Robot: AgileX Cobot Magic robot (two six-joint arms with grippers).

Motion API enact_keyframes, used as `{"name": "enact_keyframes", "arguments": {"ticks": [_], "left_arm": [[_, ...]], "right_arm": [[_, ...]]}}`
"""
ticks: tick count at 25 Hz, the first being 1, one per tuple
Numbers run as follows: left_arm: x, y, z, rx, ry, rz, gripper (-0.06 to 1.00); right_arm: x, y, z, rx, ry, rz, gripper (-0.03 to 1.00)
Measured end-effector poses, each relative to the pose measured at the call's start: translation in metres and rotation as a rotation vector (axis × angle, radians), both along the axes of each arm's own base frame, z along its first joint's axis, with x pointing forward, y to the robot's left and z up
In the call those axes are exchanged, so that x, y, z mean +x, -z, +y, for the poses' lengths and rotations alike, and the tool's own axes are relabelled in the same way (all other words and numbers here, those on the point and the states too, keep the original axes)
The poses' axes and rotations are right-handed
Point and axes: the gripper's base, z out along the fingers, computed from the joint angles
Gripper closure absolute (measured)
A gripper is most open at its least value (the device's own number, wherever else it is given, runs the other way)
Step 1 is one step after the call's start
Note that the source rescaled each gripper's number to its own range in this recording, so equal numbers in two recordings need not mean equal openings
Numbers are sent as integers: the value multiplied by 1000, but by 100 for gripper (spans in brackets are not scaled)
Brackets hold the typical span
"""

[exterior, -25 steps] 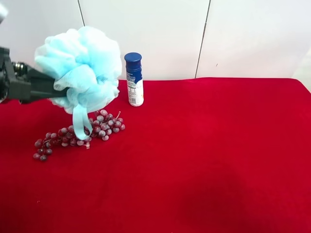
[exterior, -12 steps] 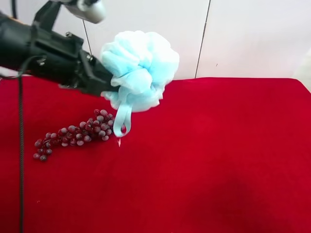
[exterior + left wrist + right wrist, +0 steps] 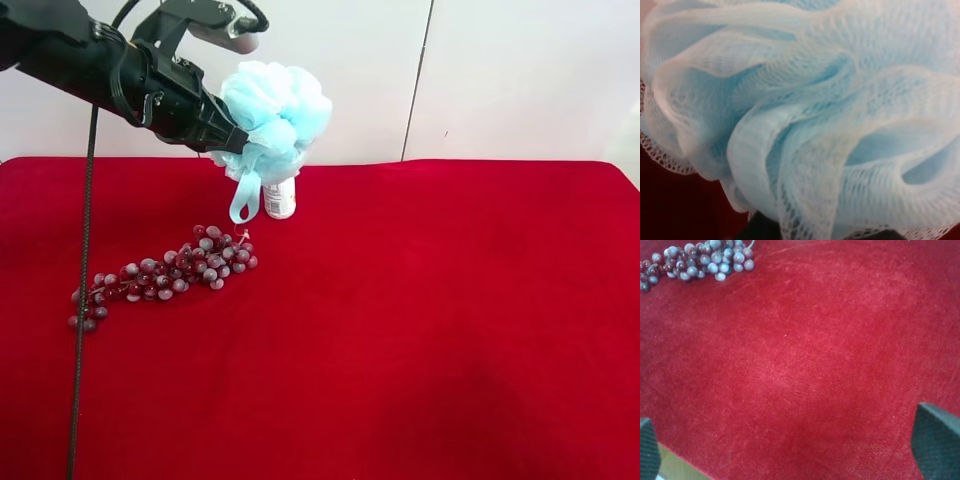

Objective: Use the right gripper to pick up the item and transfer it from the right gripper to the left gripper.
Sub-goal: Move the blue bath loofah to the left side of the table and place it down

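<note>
The pale-blue mesh pouf (image 3: 275, 108) hangs in the air at the back left, its ribbon loop (image 3: 243, 198) dangling down. The black arm at the exterior high view's left holds it; its gripper (image 3: 234, 143) is shut on the pouf's near side. The pouf fills the left wrist view (image 3: 805, 110), so this is my left gripper. My right gripper (image 3: 790, 445) is open and empty above bare red cloth, with only its two fingertips (image 3: 937, 440) showing. It is out of the exterior high view.
A bunch of red-purple grapes (image 3: 165, 275) lies on the red cloth (image 3: 430, 320) below the pouf, and shows in the right wrist view (image 3: 695, 260). A white bottle (image 3: 279, 198) stands behind the pouf, its cap hidden. A white wall stands behind the table.
The left arm carried the pouf rightward, then up and back away from the camera; it now hangs in front of the bottle's top. The grapes have not moved.
</note>
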Motion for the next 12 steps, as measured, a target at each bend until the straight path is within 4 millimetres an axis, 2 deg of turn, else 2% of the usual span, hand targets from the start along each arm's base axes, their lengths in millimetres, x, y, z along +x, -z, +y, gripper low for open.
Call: {"name": "enact_keyframes", "arguments": {"ticks": [4, 12], "left_arm": [[16, 7, 22, 11, -66, 19, 94], [36, 8, 89, 10, -261, 15, 94]], "right_arm": [[0, 0, 0, 1, 0, 1, -3], [0, 0, 0, 1, 0, 1, -3]]}}
